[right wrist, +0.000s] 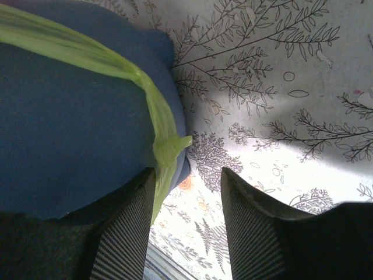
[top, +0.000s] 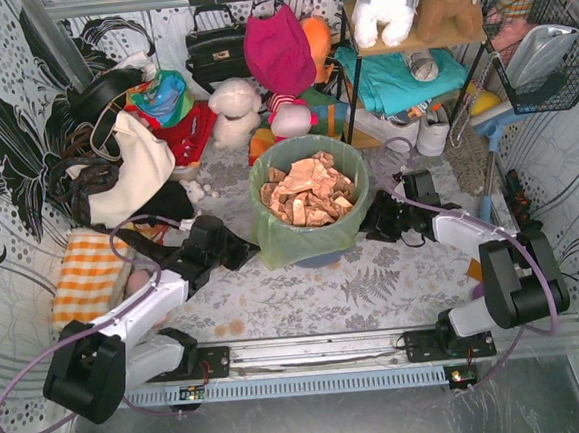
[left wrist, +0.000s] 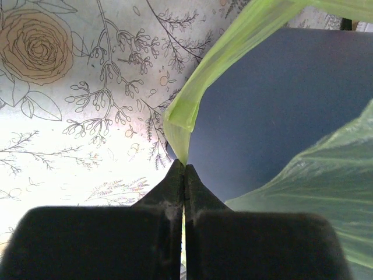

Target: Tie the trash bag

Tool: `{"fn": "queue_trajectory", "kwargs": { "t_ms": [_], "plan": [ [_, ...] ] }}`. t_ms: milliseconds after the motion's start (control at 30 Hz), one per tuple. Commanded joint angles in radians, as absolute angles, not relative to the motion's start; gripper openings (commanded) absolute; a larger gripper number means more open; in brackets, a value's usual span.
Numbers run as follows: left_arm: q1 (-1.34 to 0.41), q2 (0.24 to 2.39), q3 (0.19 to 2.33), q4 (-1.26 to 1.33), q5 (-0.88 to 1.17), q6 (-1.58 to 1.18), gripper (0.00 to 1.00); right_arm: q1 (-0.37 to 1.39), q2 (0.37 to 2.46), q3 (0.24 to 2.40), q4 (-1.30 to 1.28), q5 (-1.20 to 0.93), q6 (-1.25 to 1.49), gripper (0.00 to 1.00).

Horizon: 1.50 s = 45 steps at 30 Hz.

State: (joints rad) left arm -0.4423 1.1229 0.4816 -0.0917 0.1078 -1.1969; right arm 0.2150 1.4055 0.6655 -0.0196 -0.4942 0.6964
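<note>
While the thin translucent light-green plastic trash bag (top: 306, 237) lines the blue-grey round plastic bin (left wrist: 280, 105) on the tabletop (top: 375, 285), the left tool (left wrist: 185, 168) pinches its pulled-out rim strip; the right tool (right wrist: 187, 175) stands parted beside a knotted strand.

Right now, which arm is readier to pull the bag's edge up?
Left, probably: the left arm's jaws are shut on a strip of the trash bag; the right arm's jaws stand open beside its bunched end, gripping nothing yet.
</note>
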Motion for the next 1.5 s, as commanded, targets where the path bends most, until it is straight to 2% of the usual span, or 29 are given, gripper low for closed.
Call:
{"fn": "queue_trajectory", "kwargs": {
  "t_ms": [0, 167, 333, 433, 600, 800, 967, 1067, 1167, 1200, 1300, 1400, 1467],
  "plan": [
    [-0.436, 1.066, 0.516, -0.104, 0.072, -1.097, 0.01, 0.24, 1.458, 0.697, 0.045, -0.511, 0.705, 0.48],
    [-0.437, 1.025, 0.535, -0.148, 0.048, -1.051, 0.01, 0.249, 1.493, 0.684, 0.093, -0.493, 0.708, 0.4],
    [-0.437, 1.022, 0.559, -0.175, 0.061, -0.99, 0.01, 0.259, 1.498, 0.658, 0.121, -0.459, 0.705, 0.2],
    [-0.437, 1.012, 0.573, -0.201, 0.052, -0.962, 0.01, 0.261, 1.476, 0.643, 0.108, -0.438, 0.7, 0.0],
    [-0.437, 0.972, 0.595, -0.232, 0.018, -0.918, 0.0, 0.263, 1.376, 0.631, 0.01, -0.369, 0.68, 0.0],
    [-0.435, 0.933, 0.621, -0.29, -0.04, -0.884, 0.0, 0.265, 1.254, 0.662, -0.254, -0.176, 0.62, 0.0],
    [-0.433, 0.951, 0.645, -0.353, -0.067, -0.849, 0.0, 0.264, 1.236, 0.709, -0.386, -0.044, 0.586, 0.0],
    [-0.433, 0.963, 0.665, -0.396, -0.094, -0.84, 0.0, 0.265, 1.219, 0.713, -0.404, 0.004, 0.582, 0.0],
    [-0.434, 0.965, 0.664, -0.392, -0.088, -0.831, 0.0, 0.265, 1.191, 0.701, -0.354, -0.052, 0.586, 0.0],
    [-0.434, 0.966, 0.663, -0.385, -0.08, -0.831, 0.01, 0.266, 1.183, 0.698, -0.331, -0.082, 0.588, 0.0],
    [-0.434, 0.971, 0.657, -0.357, -0.049, -0.828, 0.05, 0.265, 1.172, 0.693, -0.27, -0.161, 0.589, 0.2],
    [-0.433, 0.988, 0.644, -0.308, 0.014, -0.82, 0.14, 0.265, 1.18, 0.69, -0.216, -0.224, 0.583, 0.4],
    [-0.432, 1.004, 0.643, -0.296, 0.031, -0.822, 0.17, 0.265, 1.194, 0.691, -0.193, -0.252, 0.581, 0.48]
  ]
}}
